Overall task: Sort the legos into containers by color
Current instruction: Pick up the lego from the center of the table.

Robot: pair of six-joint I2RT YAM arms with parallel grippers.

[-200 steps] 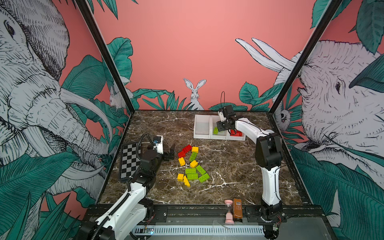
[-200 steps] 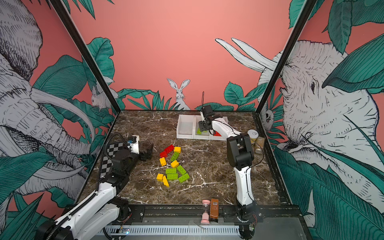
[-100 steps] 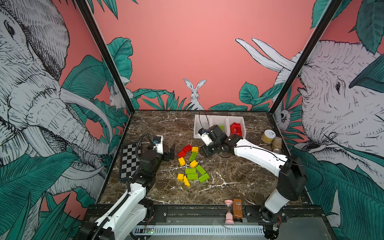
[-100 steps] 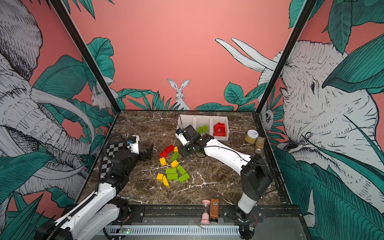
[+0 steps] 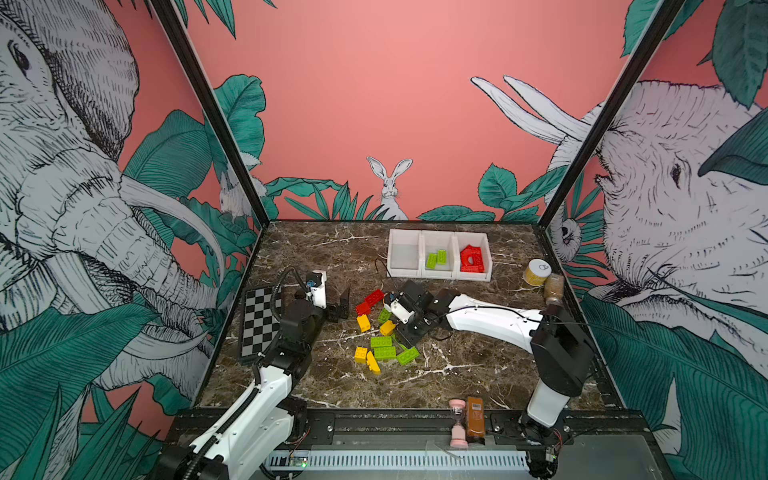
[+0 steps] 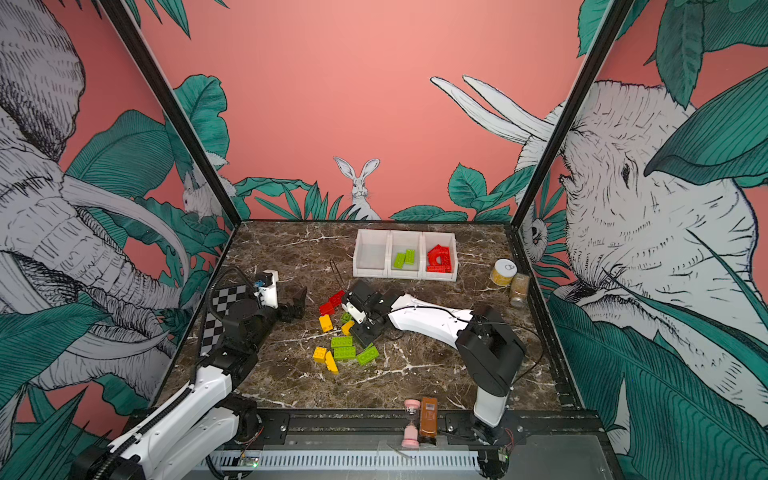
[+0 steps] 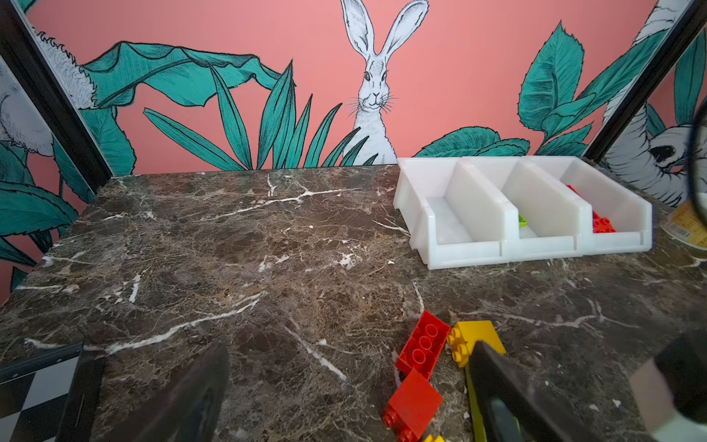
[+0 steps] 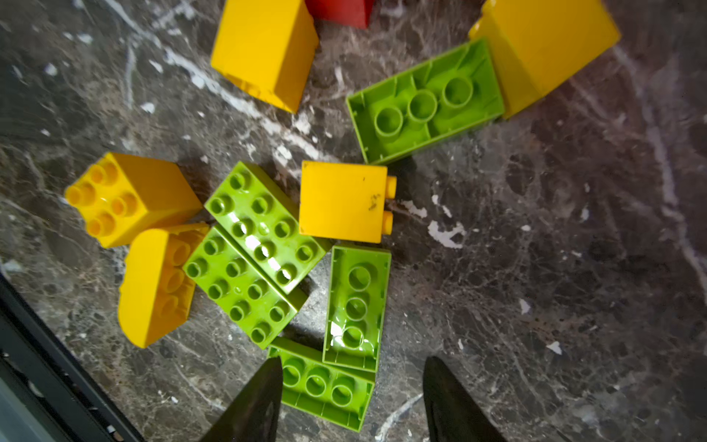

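Loose legos (image 5: 382, 340) lie mid-table in red (image 5: 370, 301), yellow (image 5: 363, 322) and green (image 5: 384, 352). At the back, the containers (image 5: 405, 255) hold two green bricks (image 5: 436, 258) in the middle bin and red pieces (image 5: 471, 259) in the right bin; the left bin is bare. My right gripper (image 5: 409, 330) points down over the pile's right side, open. In the right wrist view an upturned green brick (image 8: 325, 390) lies below the right gripper (image 8: 352, 367). My left gripper (image 5: 338, 305) rests open left of the pile, red bricks (image 7: 422, 348) just ahead of it.
A checkerboard (image 5: 259, 322) lies at the left edge beside the left arm. A yellow-labelled jar (image 5: 537, 272) and a spice jar (image 5: 553, 289) stand at the right edge. A pink hourglass (image 5: 457, 422) and a brown bottle (image 5: 475, 417) sit on the front rail.
My right arm has swung from the bins down and forward to the pile, with its jaws open. The left arm has not moved.
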